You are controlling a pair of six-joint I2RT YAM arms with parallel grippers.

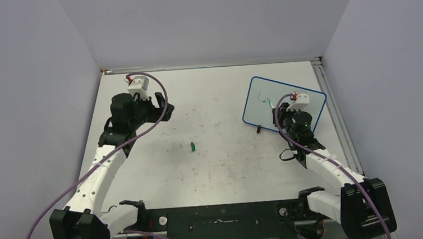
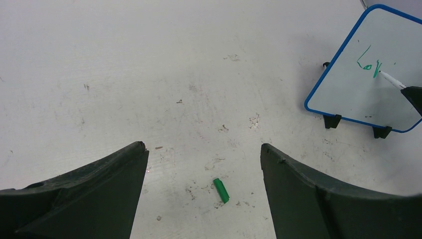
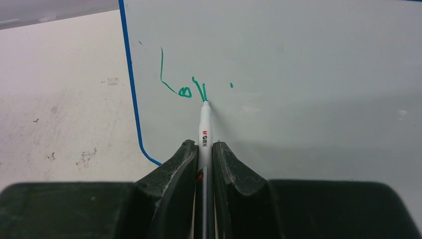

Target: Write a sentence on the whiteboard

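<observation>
The worktop (image 1: 218,164) carries the whiteboard (image 1: 259,111) at its far right. The left pincer (image 2: 203,146) hangs spread wide above a green cap (image 2: 221,190). The right pincer (image 3: 204,147) is clamped on a marker (image 3: 204,124), tip touching the board. The sentence (image 3: 181,84) reads only "Lov", so writing looks barely begun. The next move likely calls for steady, light pressure to finish the word. The barrel reads "M&G".

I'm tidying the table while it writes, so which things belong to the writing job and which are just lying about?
In use: whiteboard, green writing, marker, right gripper clamped on the marker.
Lying about: green cap, left gripper, open and empty.
</observation>
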